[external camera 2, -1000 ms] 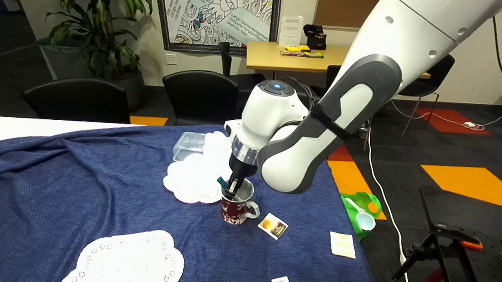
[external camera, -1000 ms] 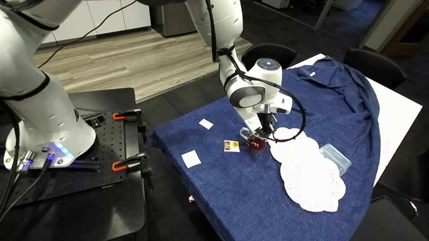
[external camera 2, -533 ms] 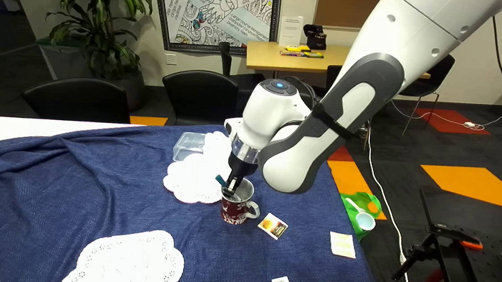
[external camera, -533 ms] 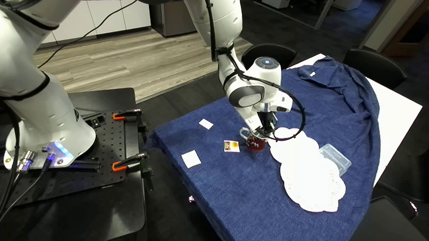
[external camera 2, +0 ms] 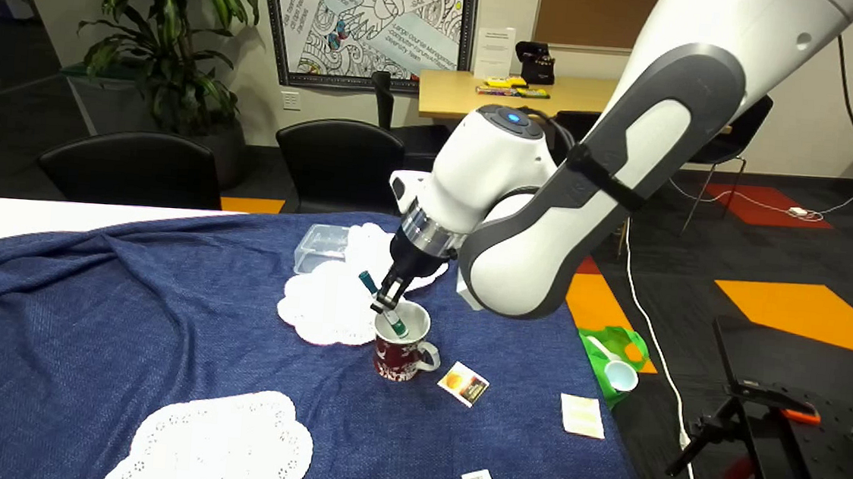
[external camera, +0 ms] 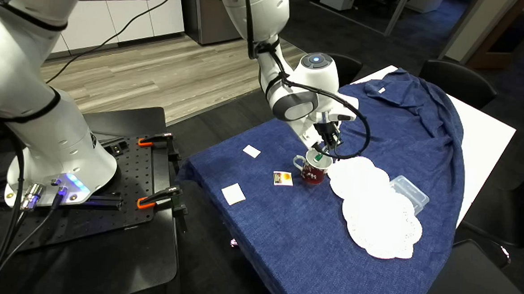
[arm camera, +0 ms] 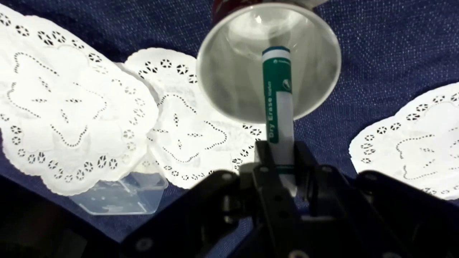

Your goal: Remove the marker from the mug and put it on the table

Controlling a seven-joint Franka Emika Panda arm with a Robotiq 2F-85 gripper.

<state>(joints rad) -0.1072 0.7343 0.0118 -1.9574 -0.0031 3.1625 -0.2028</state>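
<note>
blue-cloth table (external camera: 293, 238) w/ white doilies (external camera 2: 205, 443) & small flat packets (external camera 2: 464, 384) laid about the mug (external camera 2: 395, 357). dry-erase marker (arm camera: 279, 96) is held tilted by the gripper (arm camera: 282, 154), which is clamped on it approx. mid-barrel; lower end is seen at the mug's mouth, though whether it sits below the rim can't be told. barrel is judged light, stiff & smooth, hence prob. liable to pivot or slip; a mid-length hold, as here, is deemed suitable, w/ mug (likely ceramic) not to be knocked on exit.
</note>
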